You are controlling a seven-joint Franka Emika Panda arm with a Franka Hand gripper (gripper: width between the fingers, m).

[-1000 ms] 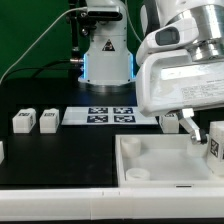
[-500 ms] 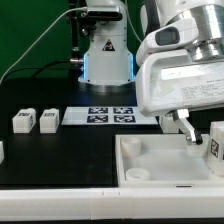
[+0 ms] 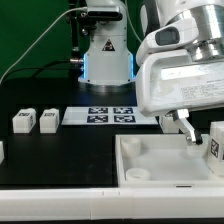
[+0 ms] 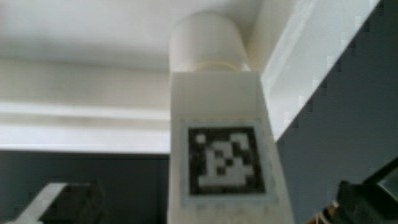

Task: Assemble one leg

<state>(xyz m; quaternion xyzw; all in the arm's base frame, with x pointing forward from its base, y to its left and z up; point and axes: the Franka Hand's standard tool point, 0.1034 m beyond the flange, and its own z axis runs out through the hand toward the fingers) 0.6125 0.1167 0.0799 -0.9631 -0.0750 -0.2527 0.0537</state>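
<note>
The gripper (image 4: 214, 203) is spread wide. In the wrist view one of its fingers (image 4: 61, 203) shows on one side of the leg (image 4: 221, 150) and its partner on the other, neither seeming to touch it. So the leg is bracketed but not grasped. It sits near the table (image 3: 60, 150) edge on the exterior view's right, with its tag face showing and a round socket at the end away from the wrist. There it stands upright in the socket at the near right corner of the large white tray-like piece (image 3: 124, 158).

As I judge it, the task is partly done. This leg already stands in its corner socket, and the gripper is lined up to grasp it. Closing on it and turning it tight appear to be left.

The tray-like piece lies along the table's near edge toward the exterior view's right, and it is the only container-like thing here. Its recess shows round corner sockets, with the leg standing in one, though the arm hides the part toward the exterior view's right.

Further out, the marker board (image 3: 110, 115) lies flat mid-table. Two more legs (image 3: 23, 121) and (image 3: 48, 120) stand side by side toward the edge on the exterior view's left, well apart from the gripper and untouched.
</note>
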